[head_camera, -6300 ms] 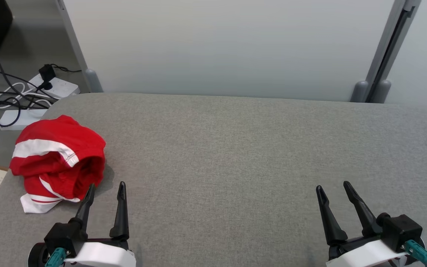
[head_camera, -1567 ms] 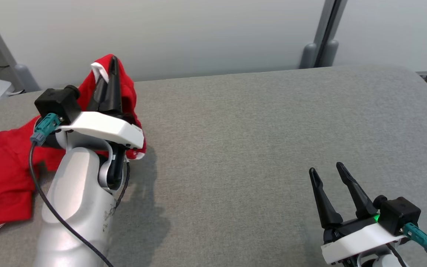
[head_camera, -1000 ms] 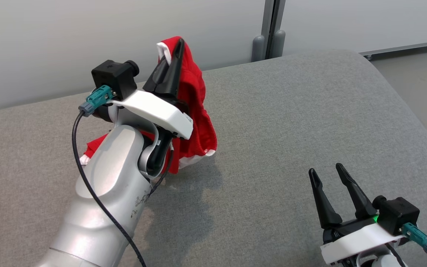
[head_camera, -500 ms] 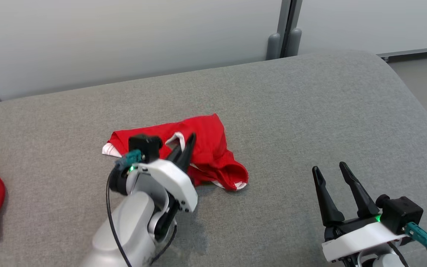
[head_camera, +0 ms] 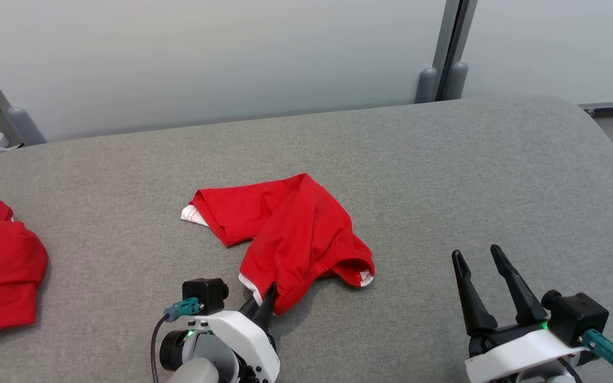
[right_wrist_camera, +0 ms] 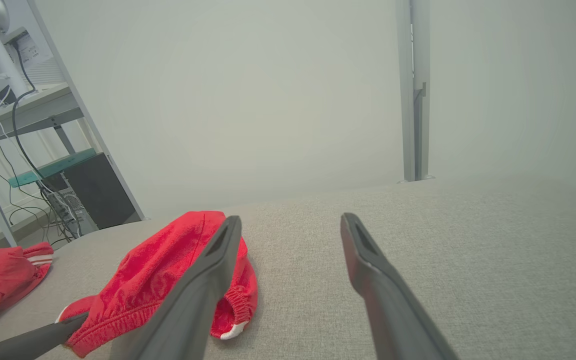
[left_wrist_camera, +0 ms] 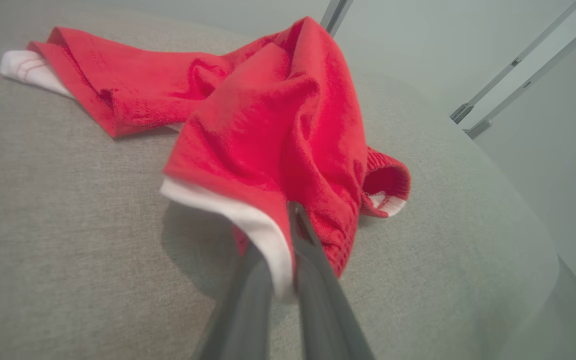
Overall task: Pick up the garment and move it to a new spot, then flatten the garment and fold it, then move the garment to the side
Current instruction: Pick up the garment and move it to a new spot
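Garment [head_camera: 290, 229] is sitting crumpled mid-tabletop [head_camera: 445, 175], so the move looks basically done, but the left gripper [head_camera: 264, 302] has its fingers clamped on the white-trimmed hem, the right gripper [head_camera: 475, 254] idles with fingers apart, and flattening, folding and shifting aside are all left.

The left tool's [left_wrist_camera: 288, 220] two dark, blurred fingers are rising from the bottom edge and pinching the white hem [left_wrist_camera: 238, 212] of a red garment [left_wrist_camera: 268, 115] tightly between them. The garment is lying crumpled on the grey fabric worktop [left_wrist_camera: 68, 240] and stretching away to the upper left, where a white cuff [left_wrist_camera: 23, 70] is resting flat. On its right, an elastic opening [left_wrist_camera: 388, 180] is gaping. Slanting metal posts [left_wrist_camera: 513, 65] are showing against a pale wall beyond.
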Robot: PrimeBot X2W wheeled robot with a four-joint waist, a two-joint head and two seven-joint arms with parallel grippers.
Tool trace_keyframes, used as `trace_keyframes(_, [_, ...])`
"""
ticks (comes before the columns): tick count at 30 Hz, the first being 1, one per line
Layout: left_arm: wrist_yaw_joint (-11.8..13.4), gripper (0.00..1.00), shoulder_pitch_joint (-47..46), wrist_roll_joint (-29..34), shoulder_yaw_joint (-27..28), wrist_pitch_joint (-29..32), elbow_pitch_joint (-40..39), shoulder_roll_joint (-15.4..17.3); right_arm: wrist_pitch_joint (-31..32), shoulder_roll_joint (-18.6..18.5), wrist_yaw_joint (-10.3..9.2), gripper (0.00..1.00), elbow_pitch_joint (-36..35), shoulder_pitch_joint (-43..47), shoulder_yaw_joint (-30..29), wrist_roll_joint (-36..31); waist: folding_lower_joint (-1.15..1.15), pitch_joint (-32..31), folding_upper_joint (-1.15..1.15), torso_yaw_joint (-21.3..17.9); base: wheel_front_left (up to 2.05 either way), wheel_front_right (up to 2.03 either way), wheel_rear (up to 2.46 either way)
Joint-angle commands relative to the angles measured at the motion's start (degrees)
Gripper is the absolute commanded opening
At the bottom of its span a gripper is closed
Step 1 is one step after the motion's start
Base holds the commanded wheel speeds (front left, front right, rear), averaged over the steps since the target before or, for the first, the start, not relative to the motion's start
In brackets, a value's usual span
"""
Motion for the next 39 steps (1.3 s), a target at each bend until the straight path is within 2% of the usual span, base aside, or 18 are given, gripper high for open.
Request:
trace_keyframes(1, [0.8, 1.0, -0.2, -1.2, 2.4, -1.7, -2.1, 0.5, -0.8, -0.2, 0.09, 1.0, -1.3, -0.5, 1.0, 0.1, 0.0, -0.6, 0.0, 0.6, 0.0, 0.0, 0.0])
trace_keyframes(4, [0.5, 1.0, 1.3, -2.3, 3.7, -4.1, -3.8, 0.8, -0.8, -0.2, 0.09, 1.0, -1.3, -0.2, 1.1, 0.1, 0.0, -1.0, 0.0, 1.1, 0.0, 0.0, 0.0])
trace_keyframes(11, [3.4, 1.0, 5.2, -1.9, 10.1, -8.3, -8.9, 4.0, -0.8, -0.2, 0.09, 1.0, -1.7, 0.7, 0.8, 0.1, 0.0, -2.0, 0.0, 2.5, 0.0, 0.0, 0.0])
trace_keyframes(15, [4.2, 1.0, 7.8, -0.1, 16.2, -8.6, -15.1, 4.4, -0.8, -0.1, 0.09, 1.0, -2.1, 1.3, 0.5, 0.2, 0.0, -2.6, 0.0, 3.3, 0.0, 0.0, 0.0])
trace_keyframes(16, [4.2, 1.0, 7.8, -0.1, 16.2, -8.6, -15.1, 4.4, -0.8, -0.1, 0.09, 1.0, -2.1, 1.3, 0.5, 0.2, 0.0, -2.6, 0.0, 3.3, 0.0, 0.0, 0.0])
trace_keyframes(22, [4.8, 1.0, 13.7, 9.3, 26.3, -8.7, -27.3, 2.7, -0.8, -0.1, 0.09, 1.0, -3.2, 1.4, -0.1, 1.2, 0.0, -3.4, 0.0, 3.6, 0.0, 0.0, 0.0])
trace_keyframes(28, [5.3, 1.0, 20.7, 22.1, 31.8, -8.7, -34.8, 1.1, -0.8, -0.8, 0.09, 1.0, -4.3, 3.1, -2.6, -1.9, 0.0, -4.8, 0.0, 3.8, 0.0, 0.0, 0.0])
trace_keyframes(32, [5.2, 1.0, 23.4, 27.6, 32.7, -8.7, -37.1, 0.7, -0.8, -0.8, 0.09, 1.0, -4.7, 5.0, -3.2, -3.1, 0.0, -5.5, 0.0, 3.9, 0.0, 0.0, 0.0])
trace_keyframes(34, [5.0, 1.0, 24.8, 28.6, 32.8, -8.7, -37.5, 0.6, -0.8, -0.7, 0.09, 1.0, -4.7, 5.9, -3.1, -3.0, 0.0, -5.8, 0.0, 3.9, 0.0, 0.0, 0.0])
trace_keyframes(39, [6.4, 1.0, 26.9, 28.8, 31.7, -8.7, -37.7, 0.6, -0.8, -0.5, 0.09, 1.0, -4.3, 7.4, -2.6, -3.0, 0.0, -6.5, 0.0, 3.9, 0.0, 0.0, 0.0])
